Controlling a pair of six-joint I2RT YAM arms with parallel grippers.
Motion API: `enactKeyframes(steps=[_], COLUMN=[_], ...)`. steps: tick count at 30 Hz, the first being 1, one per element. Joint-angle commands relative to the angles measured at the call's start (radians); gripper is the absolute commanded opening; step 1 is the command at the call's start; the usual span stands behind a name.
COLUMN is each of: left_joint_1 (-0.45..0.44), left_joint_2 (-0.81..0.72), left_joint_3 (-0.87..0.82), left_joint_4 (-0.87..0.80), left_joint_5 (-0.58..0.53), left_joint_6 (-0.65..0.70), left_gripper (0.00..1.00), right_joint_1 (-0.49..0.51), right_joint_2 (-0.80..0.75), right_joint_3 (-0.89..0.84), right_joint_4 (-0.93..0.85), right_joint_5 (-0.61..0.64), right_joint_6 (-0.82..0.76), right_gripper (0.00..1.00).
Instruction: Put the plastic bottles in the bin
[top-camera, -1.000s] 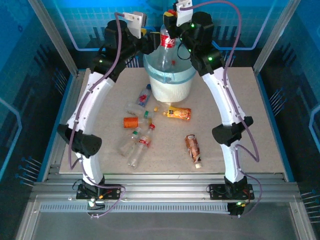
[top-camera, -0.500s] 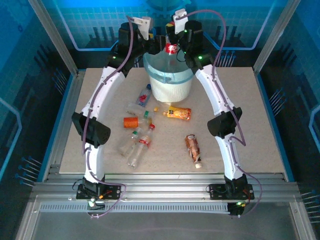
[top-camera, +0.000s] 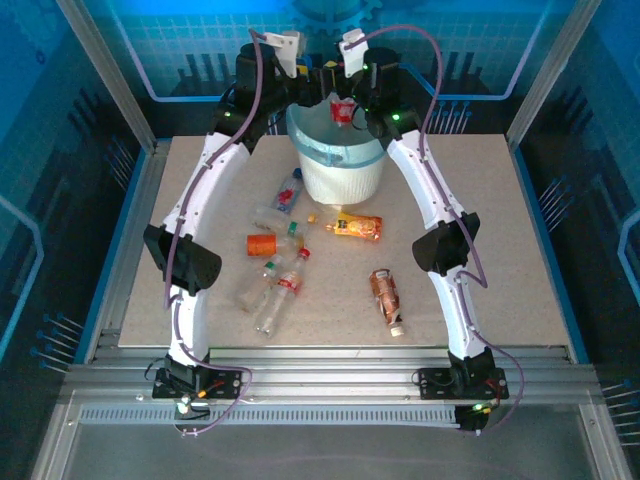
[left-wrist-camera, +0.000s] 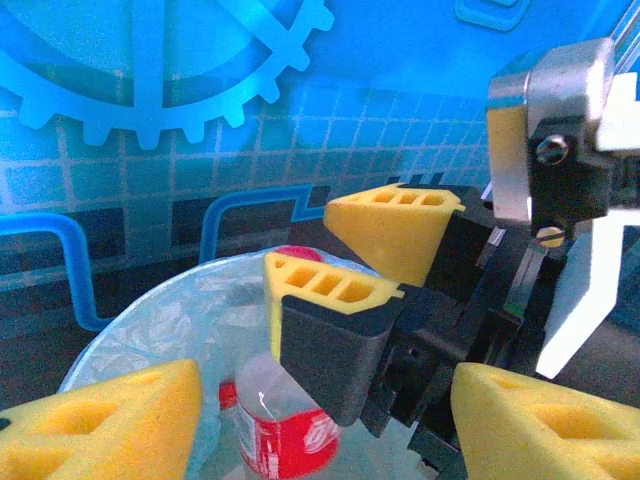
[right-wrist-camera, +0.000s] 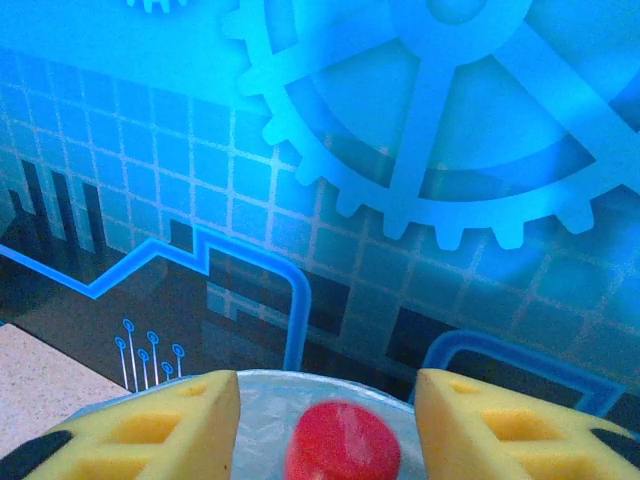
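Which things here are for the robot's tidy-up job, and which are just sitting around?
For the job: bin; red-label bottle at the bin; orange bottle, brown bottle, blue-label bottle, clear bottles on the table.
Just there: table, blue gear wall, metal frame.

Top view, upper centre: the far rim of the bin (top-camera: 345, 178) is covered by both wrists, and the red-labelled bottle (top-camera: 343, 110) is partly masked there. Print on the scattered bottles (top-camera: 283, 290) is too small to be read.

Left wrist view: the fingers of the left gripper (left-wrist-camera: 320, 425) are cropped by the lower edge, and the red-labelled bottle's neck is hidden behind a black finger mount (left-wrist-camera: 330, 355).

Right wrist view: the red cap (right-wrist-camera: 343, 442) and the fingers of the right gripper (right-wrist-camera: 328, 390) are cut off at the lower edge.
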Motion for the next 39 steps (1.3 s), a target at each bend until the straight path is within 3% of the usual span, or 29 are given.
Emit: enactKeyframes(steps=[1,19,24,28,32,35,39], left_joint_1=[0.01,0.008,0.004,-0.008,-0.021,-0.028,-0.031], left_joint_2=[0.015,-0.055,-0.142,-0.268,-0.439,-0.579,-0.752], left_joint_3=[0.046,0.058,0.012,-0.122,-0.367,-0.576,-0.866], left_joint_4=[0.011,-0.106,-0.181,-0.224,-0.225,-0.224,-0.2], left_joint_5=[0.028,0.029,0.046,0.067,0.075,0.085,0.06], left_joint_6=[-0.024,-0.043,-0.039,-0.013,0.028,0.065,0.133], left_gripper=[0.68,0.67,0.67,0.67,0.67,0.68,0.68], right_joint_1=[-0.004,0.001,0.031,0.097,0.185,0.263,0.351], right_joint_2=[-0.011,-0.145,-0.223,-0.306,-0.426,-0.558,-0.745], right_joint_3=[0.024,0.028,0.024,-0.012,-0.175,-0.43,-0.852], right_joint_4=[0.0,-0.131,-0.256,-0.384,-0.495,-0.495,-0.348], right_joint_5=[-0.009,-0.1,-0.126,-0.131,-0.122,-0.082,-0.048], right_joint_6=[-0.001,0.083,0.103,0.057,0.034,0.078,0.214], right_gripper=[0.52,0.54,0.54,0.54,0.55,0.55,0.55])
